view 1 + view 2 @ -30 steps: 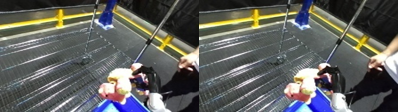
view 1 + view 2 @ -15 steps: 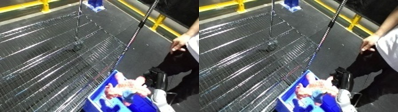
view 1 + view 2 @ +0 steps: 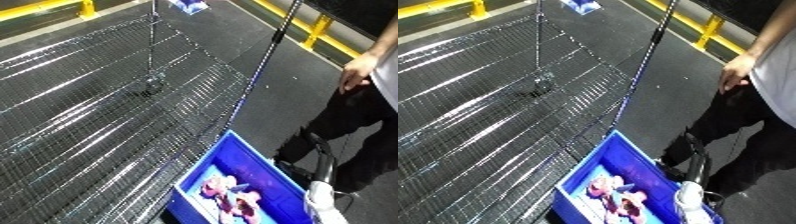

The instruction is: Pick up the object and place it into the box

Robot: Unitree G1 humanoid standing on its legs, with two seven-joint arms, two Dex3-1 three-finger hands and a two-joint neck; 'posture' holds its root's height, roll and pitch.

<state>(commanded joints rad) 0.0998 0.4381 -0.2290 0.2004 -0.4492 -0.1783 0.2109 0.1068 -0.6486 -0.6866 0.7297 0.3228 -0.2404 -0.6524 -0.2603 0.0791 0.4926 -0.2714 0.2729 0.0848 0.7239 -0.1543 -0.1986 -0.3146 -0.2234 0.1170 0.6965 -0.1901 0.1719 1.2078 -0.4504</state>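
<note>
A soft pink and yellow toy [image 3: 233, 192] lies inside the blue bin [image 3: 202, 162] at the bottom of the view. It rests among pinkish shapes on the bin's floor, and nothing holds it. My right hand [image 3: 322, 157] shows as a black shape just beyond the bin's right rim, with its white forearm [image 3: 324, 200] below it. The hand is apart from the toy. My left hand appears in neither eye view.
A grey wire-mesh surface [image 3: 98, 125] fills the left and middle, with a small dark object [image 3: 151, 89] on it. A black pole [image 3: 271, 45] slants past the bin's far corner. Yellow rails [image 3: 315, 32] line the dark floor, with a blue item [image 3: 580, 6] at the top.
One second ago my right hand held the toy above the bin. It then let the toy fall inside. Now the toy lies in the bin and the hand has drawn back right. The camera has shifted.
</note>
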